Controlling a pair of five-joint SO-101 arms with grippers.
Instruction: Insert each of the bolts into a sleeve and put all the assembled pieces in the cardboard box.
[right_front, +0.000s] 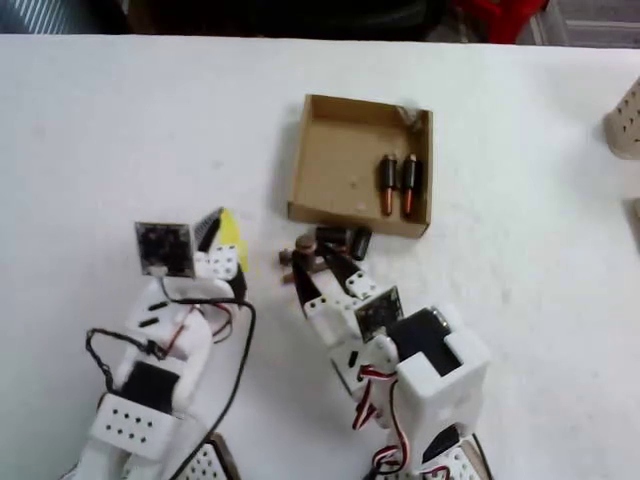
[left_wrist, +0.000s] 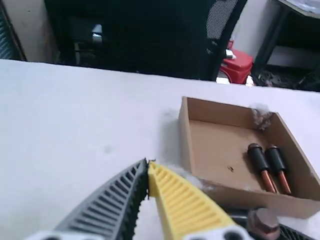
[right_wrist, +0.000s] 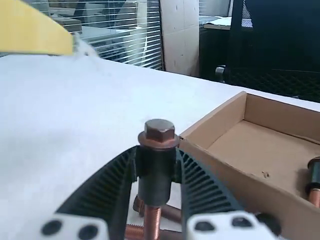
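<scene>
The cardboard box (right_front: 330, 150) lies open at the middle of the table, and two assembled pieces (right_front: 398, 184) rest side by side in its right part. They also appear as black sleeves on copper bolts (left_wrist: 268, 166). In front of the box my right gripper (right_wrist: 156, 161) is shut on a black sleeve with a copper bolt (right_wrist: 159, 134) through it, head up. Loose copper bolts (right_wrist: 167, 213) lie on the table under it, and black sleeves (right_front: 345, 240) sit beside it near the box wall. My left gripper (left_wrist: 147, 169), grey and yellow, is shut on nothing, left of the box.
A pale perforated object (right_front: 625, 120) stands at the table's right edge. White tabletop stretches wide to the left of the box (left_wrist: 225, 145). An office chair and a red item stand in the room behind the far edge.
</scene>
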